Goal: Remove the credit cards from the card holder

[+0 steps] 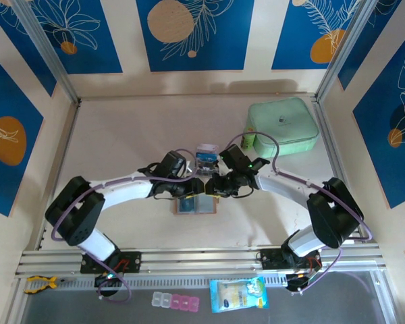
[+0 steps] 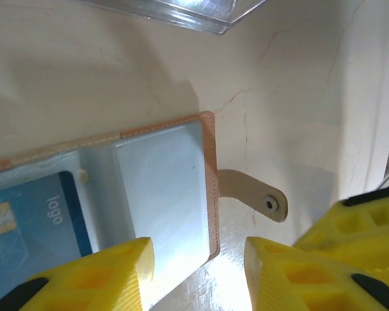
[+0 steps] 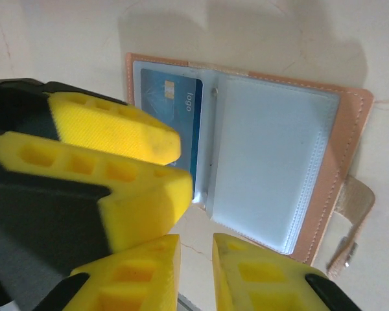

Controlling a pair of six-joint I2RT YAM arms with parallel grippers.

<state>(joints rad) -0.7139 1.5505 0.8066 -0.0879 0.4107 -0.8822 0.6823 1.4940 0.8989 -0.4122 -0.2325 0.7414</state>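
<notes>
Lying open on the desk (image 1: pixel 121 142) near its middle, the tan card holder (image 3: pixel 279 162) shows clear pockets, with a blue credit card (image 3: pixel 172 97) tucked into one of them. The left claw (image 2: pixel 198 259) hovers spread over the holder's edge, beside its snap strap (image 2: pixel 256 197). The right claw (image 3: pixel 196 262) hangs just beside the holder, its fingers close with a thin gap; it pinches nothing. A mint-green case (image 1: pixel 283 127) sits far right.
</notes>
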